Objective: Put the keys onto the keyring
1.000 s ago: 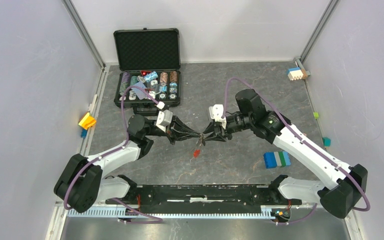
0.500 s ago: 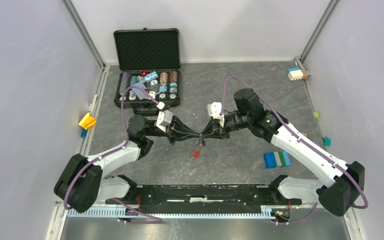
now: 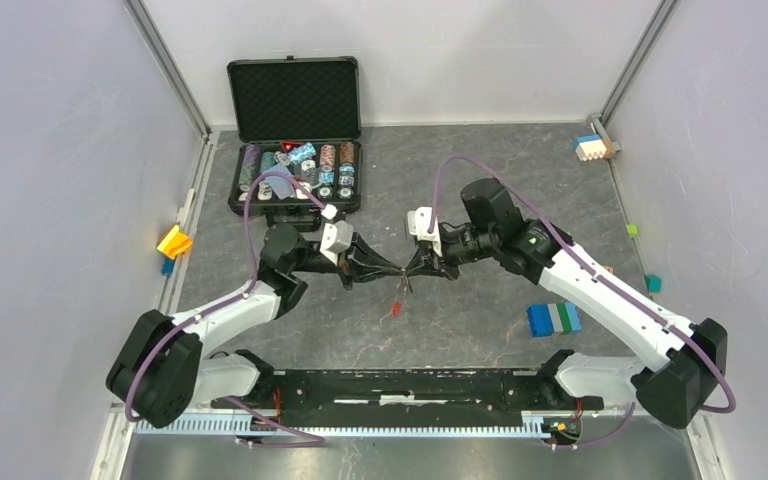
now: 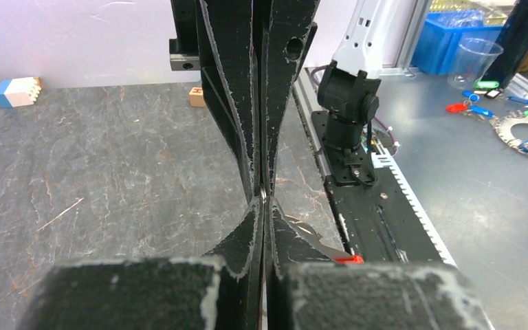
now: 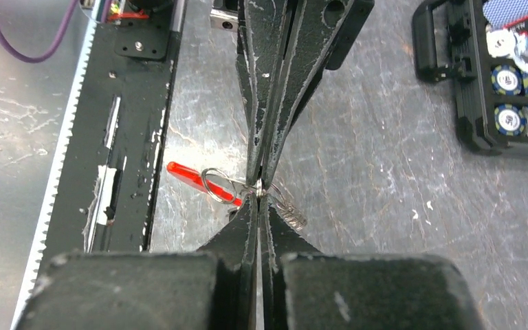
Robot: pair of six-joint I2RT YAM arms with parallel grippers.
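Right gripper (image 3: 415,268): jaws part spread a second ago, now pressed together; wrist edged closer to the left gripper (image 3: 396,270), whose jaws are also pressed together. Both sets of fingers are black, tapering and scuffed pale along the edges, meeting tip to tip.

Keyring (image 5: 214,184): thin silvery wire loop, pinched where the two sets of tips meet. Its flat red plastic tag (image 5: 191,177) lies to one side of the jaws and a short coiled chain to the other. In the top view the tag hangs just below the jaws.

Key: cannot be made out.

Table (image 3: 480,190): grey, stone-veined, scratched. Walls: plain pale lilac.

Poker chip case (image 3: 294,150): black, lid up, foam-lined, well beyond the left jaws.

Blue-green brick (image 3: 554,318): well to the right of the right jaws.

Right wrist view only: coil. Left wrist view only: clear plastic cup (image 4: 478,60) on an outside bench.
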